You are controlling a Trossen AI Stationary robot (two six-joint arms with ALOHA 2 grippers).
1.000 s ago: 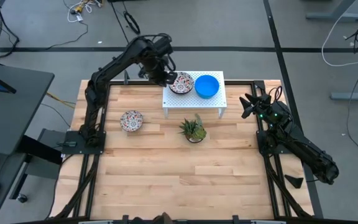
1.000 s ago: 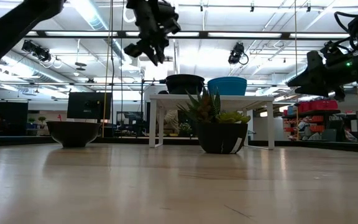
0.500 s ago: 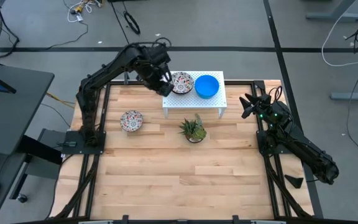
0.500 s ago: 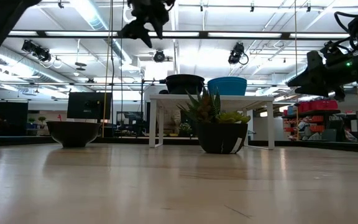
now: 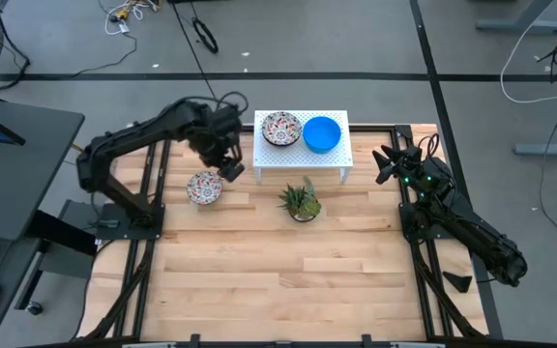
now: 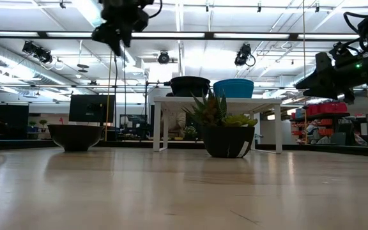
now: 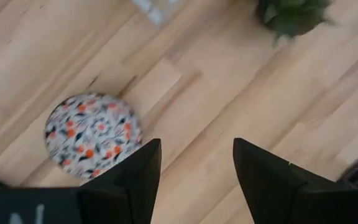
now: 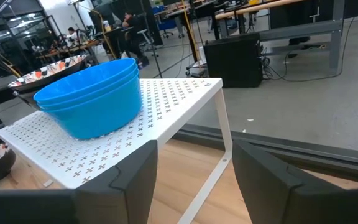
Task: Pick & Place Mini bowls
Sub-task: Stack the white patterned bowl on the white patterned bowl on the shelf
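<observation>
Hovering above patterned bowl [image 5: 204, 188] near bench's left edge – left fingers [image 5: 228, 170] wide, empty. Next: lower, grasp rim. Right fingers [image 5: 384, 164] wide, waiting at right edge.

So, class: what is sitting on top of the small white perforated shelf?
On the white shelf sit a floral bowl and a blue bowl. The blue one shows stacked rims in the right wrist view; how many are nested is hidden.
</observation>
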